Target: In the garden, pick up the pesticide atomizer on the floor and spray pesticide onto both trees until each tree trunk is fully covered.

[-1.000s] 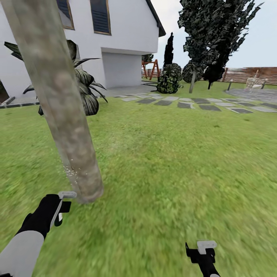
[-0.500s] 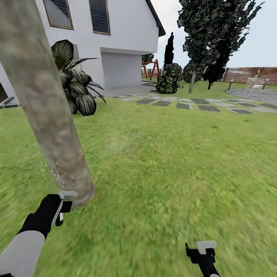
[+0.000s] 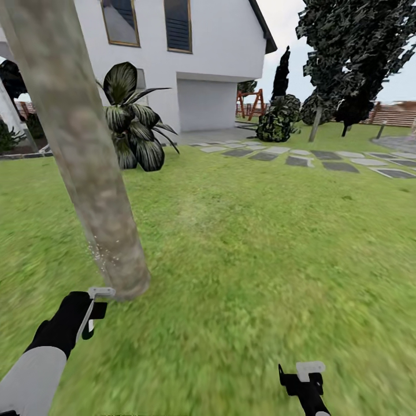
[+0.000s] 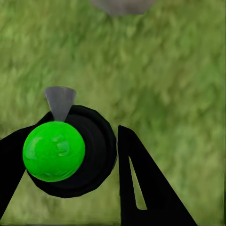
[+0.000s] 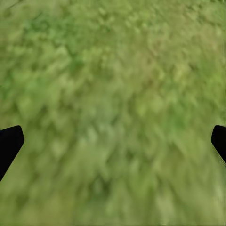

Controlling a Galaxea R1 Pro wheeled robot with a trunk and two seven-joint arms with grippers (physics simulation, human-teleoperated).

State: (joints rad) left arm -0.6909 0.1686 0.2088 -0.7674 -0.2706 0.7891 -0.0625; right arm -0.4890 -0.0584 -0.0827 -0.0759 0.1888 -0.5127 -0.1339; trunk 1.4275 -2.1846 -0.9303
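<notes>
Between the earlier head pictures and this one the whole scene has slid to the right, so the camera has turned left; both arms sit at the same spots in the picture.

From the head view, the thick pale tree trunk (image 3: 86, 156) leans across the left side and meets the lawn (image 3: 260, 260) just ahead of the left gripper (image 3: 94, 312). Fine pale specks cling to the bark low down, near its base, which I take for spray; the upper trunk looks bare of them. Behind it stand a broad-leaved dark plant (image 3: 134, 124), the white house (image 3: 202, 52) and a row of grey stepping stones (image 3: 323, 159). The right gripper (image 3: 306, 375) hangs low over grass, well apart from the trunk.

Looking along the left wrist, the two black fingers (image 4: 141, 188) are clamped on the pesticide atomizer (image 4: 70, 153), seen end-on as a dark round body with a bright green cap and a small grey nozzle. Grass lies beyond it, with a grey patch at the far edge that may be the trunk's foot.

Looking along the right wrist, only the tips of the fingers (image 5: 9, 143) show, spread wide at either edge, with nothing between them but blurred grass.

As I judge it, pickup is done and spraying of one trunk is under way, far from full cover; the second tree remains.
</notes>
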